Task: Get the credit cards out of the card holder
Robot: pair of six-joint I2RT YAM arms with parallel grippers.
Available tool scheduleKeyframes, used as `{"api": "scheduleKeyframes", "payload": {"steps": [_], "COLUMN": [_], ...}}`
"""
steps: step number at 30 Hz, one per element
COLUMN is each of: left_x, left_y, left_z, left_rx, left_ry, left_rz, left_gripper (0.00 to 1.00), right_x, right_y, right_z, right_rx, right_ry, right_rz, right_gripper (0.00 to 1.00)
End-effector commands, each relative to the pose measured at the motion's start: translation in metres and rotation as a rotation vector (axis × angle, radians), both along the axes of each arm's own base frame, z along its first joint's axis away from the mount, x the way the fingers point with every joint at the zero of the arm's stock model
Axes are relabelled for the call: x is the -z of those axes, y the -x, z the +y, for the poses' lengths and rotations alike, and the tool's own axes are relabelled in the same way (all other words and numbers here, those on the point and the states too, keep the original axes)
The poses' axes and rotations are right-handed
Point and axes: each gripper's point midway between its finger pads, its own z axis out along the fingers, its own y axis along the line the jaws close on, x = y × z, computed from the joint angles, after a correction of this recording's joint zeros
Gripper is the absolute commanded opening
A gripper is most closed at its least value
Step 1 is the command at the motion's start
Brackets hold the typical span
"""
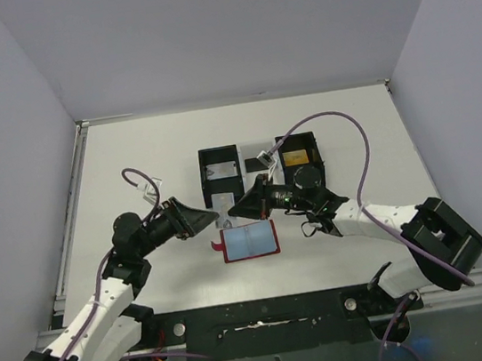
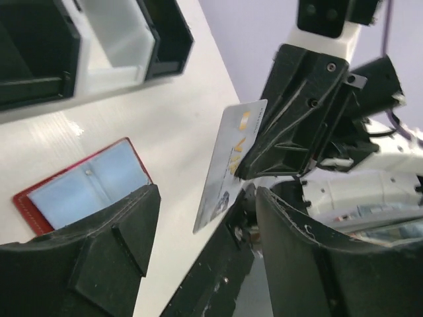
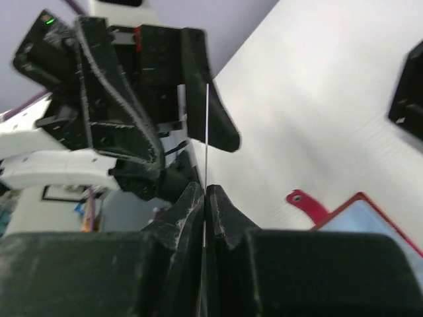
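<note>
One pale card (image 2: pixel 228 165) up off table (image 1: pixel 130 160), held flat, pinched in closed right gripper (image 3: pixel 205 195). Left gripper (image 1: pixel 205 214) faces it, jaws spread either side of card's free end, gap showing on both sides, gripping nothing. Red holder (image 1: pixel 250 242) lies open flat on table just below both grippers, blue-grey lining up, tab at its left. Black bins (image 1: pixel 219 154) just behind.
</note>
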Motion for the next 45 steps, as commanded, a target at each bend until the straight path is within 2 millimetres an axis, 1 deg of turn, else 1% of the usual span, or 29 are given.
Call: {"api": "scheduleKeyframes", "payload": {"steps": [1, 4, 6, 8, 9, 12, 14, 15, 18, 21, 24, 26, 30, 34, 39, 42, 45], "left_x": [0.003, 0.006, 0.002, -0.006, -0.009, -0.016, -0.018, -0.017, -0.016, -0.017, -0.015, -0.014, -0.013, -0.016, -0.022, -0.025, -0.026], "left_y": [-0.023, -0.028, -0.031, -0.035, -0.038, -0.046, -0.05, -0.051, -0.053, -0.053, -0.053, -0.053, -0.053, -0.052, -0.05, -0.05, -0.05], "left_z": [0.028, 0.047, 0.063, 0.076, 0.083, 0.101, 0.113, 0.119, 0.136, 0.149, 0.154, 0.151, 0.147, 0.148, 0.15, 0.151, 0.151], "left_rx": [-0.198, -0.286, -0.354, -0.414, -0.449, -0.534, -0.589, -0.61, -0.68, -0.729, -0.749, -0.731, -0.705, -0.71, -0.721, -0.731, -0.732], "left_ry": [-0.193, -0.308, -0.394, -0.453, -0.479, -0.559, -0.606, -0.63, -0.695, -0.732, -0.752, -0.746, -0.741, -0.74, -0.724, -0.716, -0.711], "left_rz": [-0.012, -0.004, -0.003, -0.019, -0.018, -0.015, 0.005, 0.01, 0.022, 0.016, 0.003, -0.006, -0.009, -0.014, -0.033, -0.041, -0.049], "left_gripper": [0.65, 0.67, 0.67, 0.68, 0.68, 0.68, 0.69, 0.68, 0.69, 0.69, 0.7, 0.7, 0.7, 0.7, 0.7, 0.7, 0.7], "right_x": [-0.013, -0.013, -0.015, -0.017, -0.018, -0.023, -0.026, -0.025, -0.014, 0.004, 0.019, 0.034, 0.048, 0.064, 0.074, 0.076, 0.079], "right_y": [-0.037, -0.042, -0.049, -0.052, -0.058, -0.066, -0.074, -0.079, -0.096, -0.114, -0.135, -0.141, -0.164, -0.179, -0.197, -0.208, -0.219], "right_z": [-0.012, -0.016, -0.017, -0.014, -0.016, -0.014, -0.011, -0.009, -0.004, -0.001, 0.001, 0.007, 0.017, 0.019, 0.013, 0.011, 0.015], "right_rx": [0.208, 0.249, 0.288, 0.314, 0.349, 0.379, 0.389, 0.386, 0.367, 0.342, 0.316, 0.234, 0.194, 0.16, 0.141, 0.128, 0.113], "right_ry": [0.134, 0.204, 0.269, 0.351, 0.408, 0.523, 0.579, 0.605, 0.722, 0.851, 0.951, 1.007, 1.087, 1.162, 1.212, 1.247, 1.238], "right_rz": [-0.157, -0.226, -0.282, -0.377, -0.451, -0.633, -0.717, -0.741, -0.784, -0.819, -0.871, -0.911, -0.967, -0.975, -1.01, -1.038, -1.064], "right_gripper": [0.0, 0.0, 0.0, 0.0, 0.0, 0.0, 0.0, 0.0, 0.0, 0.0, 0.0, 0.0, 0.0, 0.0, 0.0, 0.0, 0.0]}}
